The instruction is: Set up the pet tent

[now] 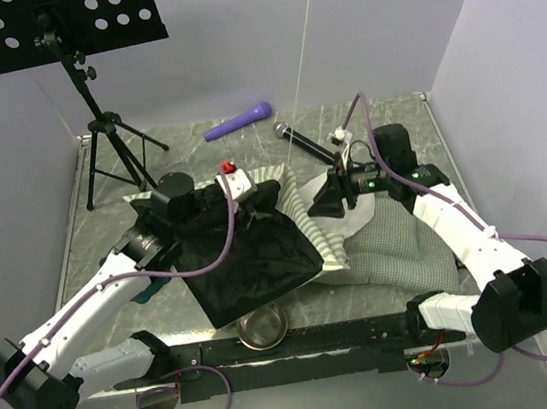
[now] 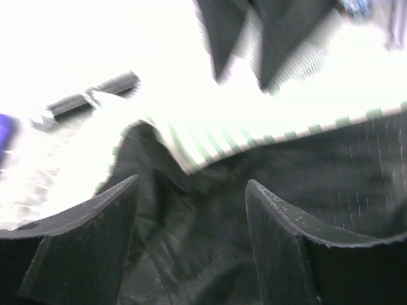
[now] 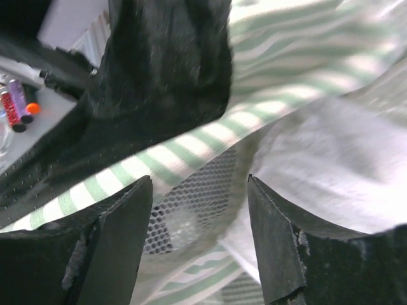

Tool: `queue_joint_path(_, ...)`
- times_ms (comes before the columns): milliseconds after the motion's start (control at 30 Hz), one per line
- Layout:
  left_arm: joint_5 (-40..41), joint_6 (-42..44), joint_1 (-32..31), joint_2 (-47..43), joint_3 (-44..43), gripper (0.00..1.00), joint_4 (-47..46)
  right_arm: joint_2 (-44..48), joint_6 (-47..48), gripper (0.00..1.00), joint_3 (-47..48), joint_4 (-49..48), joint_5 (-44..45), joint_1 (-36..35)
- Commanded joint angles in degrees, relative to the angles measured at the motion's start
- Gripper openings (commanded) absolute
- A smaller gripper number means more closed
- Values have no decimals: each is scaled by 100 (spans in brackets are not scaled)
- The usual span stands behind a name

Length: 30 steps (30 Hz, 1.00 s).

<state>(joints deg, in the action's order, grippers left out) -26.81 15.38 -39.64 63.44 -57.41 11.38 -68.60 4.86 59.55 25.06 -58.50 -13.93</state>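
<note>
A steel bowl (image 1: 262,324) sits at the near edge of the desk (image 1: 198,164). Just beyond it the tent (image 1: 318,234) lies collapsed, dark lining (image 1: 256,262) on the left, stripes in the middle, checked mat (image 1: 400,248) on the right. The left fingers (image 2: 82,241) hover over the lining, spread wide, holding nothing. The right fingers (image 3: 114,241), equally wide and empty, hang over stripes and mesh (image 3: 191,203). Farthest back lies a microphone (image 1: 304,142).
</note>
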Motion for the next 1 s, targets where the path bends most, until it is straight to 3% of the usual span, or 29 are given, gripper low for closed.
queue_joint_path(0,974,-1010,-53,-131,344,74,-1602,435,-240,66,-277,-555,40,-285)
queue_joint_path(33,1071,-1010,-88,-52,327,77,-1699,452,-266,66,-329,-581,40,-329)
queue_joint_path(133,1213,-1185,-167,203,274,100,-1980,549,-372,65,-461,-669,75,-434)
queue_joint_path(400,1871,-932,-580,432,879,100,-2894,813,-660,64,-663,-923,76,-531)
queue_joint_path(633,2415,-755,-659,958,1294,93,-4107,901,-917,63,-857,-1257,-82,-602)
queue_joint_path(900,3163,-1028,-650,1557,1065,78,-4565,989,-1145,61,-1042,-1504,-276,-689)
queue_joint_path(967,3269,-1115,-642,1627,995,69,-4574,997,-1198,60,-1068,-1556,-285,-707)
